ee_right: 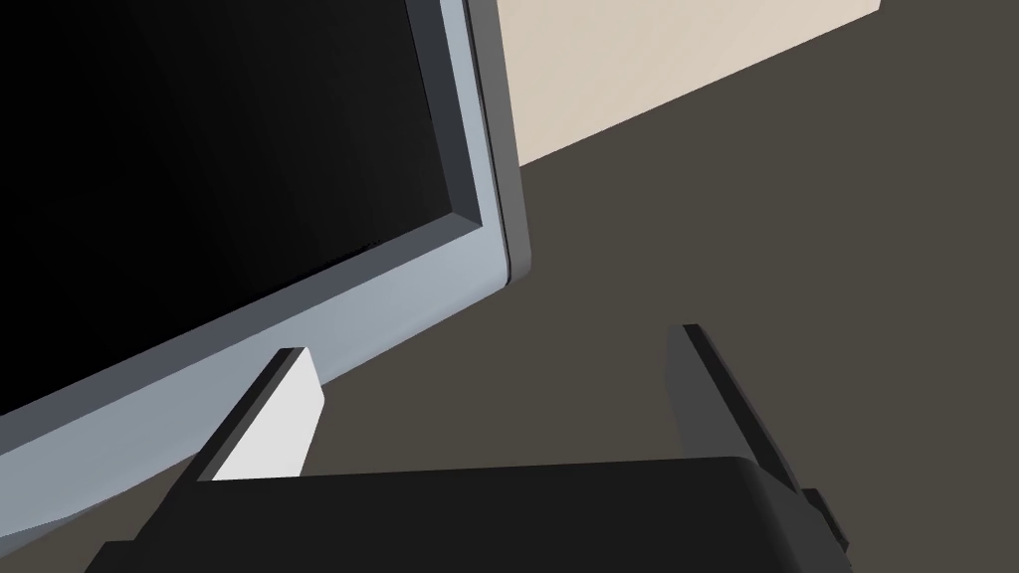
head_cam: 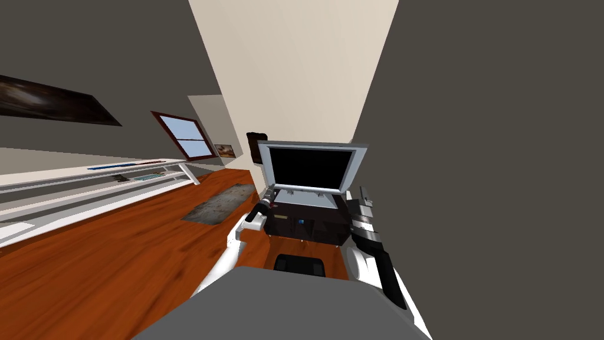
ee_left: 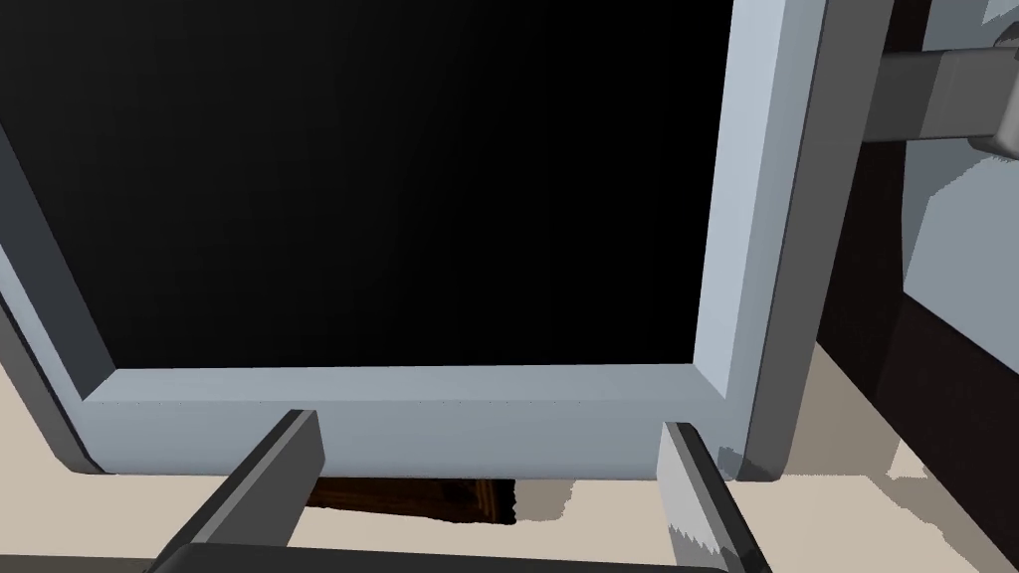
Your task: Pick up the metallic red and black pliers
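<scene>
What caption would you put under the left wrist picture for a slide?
Open left tool facing a grey-framed black screen, with nothing between its fingers.

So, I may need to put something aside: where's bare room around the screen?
The wood floor between the white shelves and the grey rug lies bare. It is crowded at the dark cabinet: the screen takes its top, with the left gripper and right gripper, both open, close to it.

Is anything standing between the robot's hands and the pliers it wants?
The left tool and right tool, both open, face a grey-framed black screen on a dark cabinet. Where the pliers lie I cannot tell.
</scene>
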Controlling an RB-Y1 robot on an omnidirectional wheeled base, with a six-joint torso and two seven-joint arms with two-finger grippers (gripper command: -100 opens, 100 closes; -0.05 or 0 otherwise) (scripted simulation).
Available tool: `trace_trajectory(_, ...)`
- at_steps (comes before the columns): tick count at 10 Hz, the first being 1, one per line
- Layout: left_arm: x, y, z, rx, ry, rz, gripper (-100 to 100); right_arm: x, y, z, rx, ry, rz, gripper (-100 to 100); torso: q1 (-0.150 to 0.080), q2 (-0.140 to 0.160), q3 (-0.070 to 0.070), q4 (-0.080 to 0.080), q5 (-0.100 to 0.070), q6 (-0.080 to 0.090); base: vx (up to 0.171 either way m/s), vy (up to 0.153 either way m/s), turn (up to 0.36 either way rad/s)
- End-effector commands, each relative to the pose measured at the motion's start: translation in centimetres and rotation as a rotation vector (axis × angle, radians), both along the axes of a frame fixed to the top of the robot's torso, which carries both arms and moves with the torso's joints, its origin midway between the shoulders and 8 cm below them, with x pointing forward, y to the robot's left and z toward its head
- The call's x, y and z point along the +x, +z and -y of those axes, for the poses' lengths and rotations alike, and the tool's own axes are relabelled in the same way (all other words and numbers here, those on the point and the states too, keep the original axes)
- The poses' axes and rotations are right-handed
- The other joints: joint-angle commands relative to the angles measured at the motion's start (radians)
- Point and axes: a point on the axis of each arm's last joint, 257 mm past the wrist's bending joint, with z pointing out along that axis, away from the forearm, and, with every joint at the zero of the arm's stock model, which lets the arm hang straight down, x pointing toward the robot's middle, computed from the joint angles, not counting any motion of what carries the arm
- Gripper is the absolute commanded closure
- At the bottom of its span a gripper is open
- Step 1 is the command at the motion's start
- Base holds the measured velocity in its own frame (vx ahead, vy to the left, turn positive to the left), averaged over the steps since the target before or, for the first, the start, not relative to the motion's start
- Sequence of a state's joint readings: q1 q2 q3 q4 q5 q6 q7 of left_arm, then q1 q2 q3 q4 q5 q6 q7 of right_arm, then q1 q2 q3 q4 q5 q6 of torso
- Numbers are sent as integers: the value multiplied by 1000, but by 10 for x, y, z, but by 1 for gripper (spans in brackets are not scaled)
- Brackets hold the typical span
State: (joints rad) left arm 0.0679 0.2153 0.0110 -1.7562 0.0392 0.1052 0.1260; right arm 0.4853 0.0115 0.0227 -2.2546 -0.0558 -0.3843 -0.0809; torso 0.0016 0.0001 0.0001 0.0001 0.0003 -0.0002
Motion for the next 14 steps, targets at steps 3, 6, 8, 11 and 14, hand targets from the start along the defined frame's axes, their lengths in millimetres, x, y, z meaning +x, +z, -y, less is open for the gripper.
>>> trace_trajectory(3, 19, -37, -5, -27, 19, -131, -100, 0, 0, 0, 0, 0, 0, 0, 0, 0, 0, 0, 0, 0, -8, 37, 4)
trace_trajectory(6, 22, -78, -10, -44, 39, -247, -100, 0, 0, 0, 0, 0, 0, 0, 1, 0, 0, 0, 0, 0, -3, 40, -1)
trace_trajectory(8, 25, -101, -11, -61, 50, -324, -100, 0, 0, 0, 0, 0, 0, 0, 1, -1, 0, 0, 0, 0, 4, 44, -4)
trace_trajectory(11, 32, -130, -7, -99, 62, -432, -100, 0, 0, 0, 0, 0, 0, 0, 2, -1, -1, 0, 1, 0, 17, 59, -8)
trace_trajectory(14, 25, -165, -7, -119, 79, -543, -100, 0, 0, 0, 0, 0, 0, 0, 3, -1, -1, 0, 1, 0, 14, 60, -11)
